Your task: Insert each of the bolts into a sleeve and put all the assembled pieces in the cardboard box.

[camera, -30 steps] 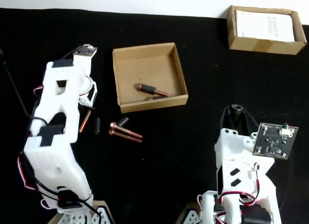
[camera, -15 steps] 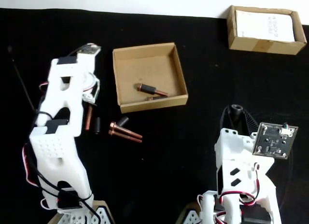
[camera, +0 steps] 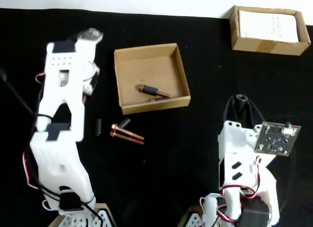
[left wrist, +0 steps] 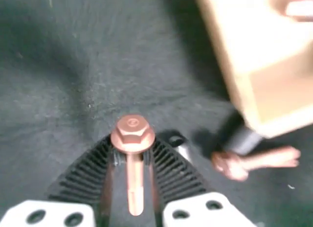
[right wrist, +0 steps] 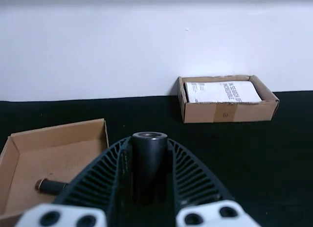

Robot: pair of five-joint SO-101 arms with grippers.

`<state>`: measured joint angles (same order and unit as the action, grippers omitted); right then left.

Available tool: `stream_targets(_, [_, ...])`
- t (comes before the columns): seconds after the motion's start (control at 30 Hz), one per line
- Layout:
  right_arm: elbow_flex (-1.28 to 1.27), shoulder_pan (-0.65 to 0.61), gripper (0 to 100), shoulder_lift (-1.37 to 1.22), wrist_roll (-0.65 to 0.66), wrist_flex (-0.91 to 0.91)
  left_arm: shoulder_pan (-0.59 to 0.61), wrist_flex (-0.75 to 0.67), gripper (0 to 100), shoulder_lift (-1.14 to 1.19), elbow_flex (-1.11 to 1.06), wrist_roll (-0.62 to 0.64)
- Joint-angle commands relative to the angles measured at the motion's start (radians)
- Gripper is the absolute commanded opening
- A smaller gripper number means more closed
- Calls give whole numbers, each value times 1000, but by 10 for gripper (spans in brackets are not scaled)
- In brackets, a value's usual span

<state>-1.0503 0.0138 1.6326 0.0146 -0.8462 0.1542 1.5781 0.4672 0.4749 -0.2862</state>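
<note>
Two cardboard boxes stand on the black worktop [camera: 205,60].

Open box [camera: 128,65], centre of the worktop: it holds two assembled pieces [camera: 153,92], each a copper bolt seated in a black sleeve. The pieces lie on the box floor near the wall closest to the arms.

Smaller box [camera: 266,45], far right corner against the white wall [right wrist: 146,46]: it holds a white printed sheet [camera: 268,25] that covers most of its floor.

Loose parts, on the worktop just outside the open box's near wall: two loose bolts [camera: 128,132] lie side by side and almost touching. A tilted sleeve [camera: 125,123] sits just beside their heads, and a second sleeve [camera: 98,127] lies a little farther toward the left arm.

Left pincer [left wrist: 132,151]: it is beside the open box, on the side away from the right arm. Its jaws are narrow, clamped on the shank of a held bolt [left wrist: 132,134], whose hexagonal head projects just beyond the fingertips.

Right pincer [right wrist: 149,153]: it is over the right half of the worktop, well apart from both boxes. Its jaws are narrow, gripping a held sleeve [right wrist: 149,161] that stands upright with its open bore uppermost.
</note>
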Motion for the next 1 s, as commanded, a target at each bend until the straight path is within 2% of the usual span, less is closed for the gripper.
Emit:
stream_targets(0.0, [-18, -10, 6, 10, -46, 51, -94, 110, 9, -225, 113, 3])
stream_targets(0.13, [-18, -82, 6, 12, -164, 56, -205, 140, 9, -467, 122, 3])
stream_targets(0.27, [-21, -222, 6, 12, -232, 56, -326, 143, 9, -667, 120, 3])
stream_targets(0.5, [-142, -410, 6, 13, -247, 139, -535, 140, 9, -868, 120, 9])
stream_targets(0.67, [-291, -426, 6, 13, -235, 343, -611, 69, 9, -928, 120, 226])
stream_targets(0.83, [-412, -446, 6, 13, -103, 572, -608, -8, 9, -928, 120, 505])
stream_targets(0.97, [-490, -450, 6, 13, -44, 693, -616, -58, 9, -891, 119, 598])
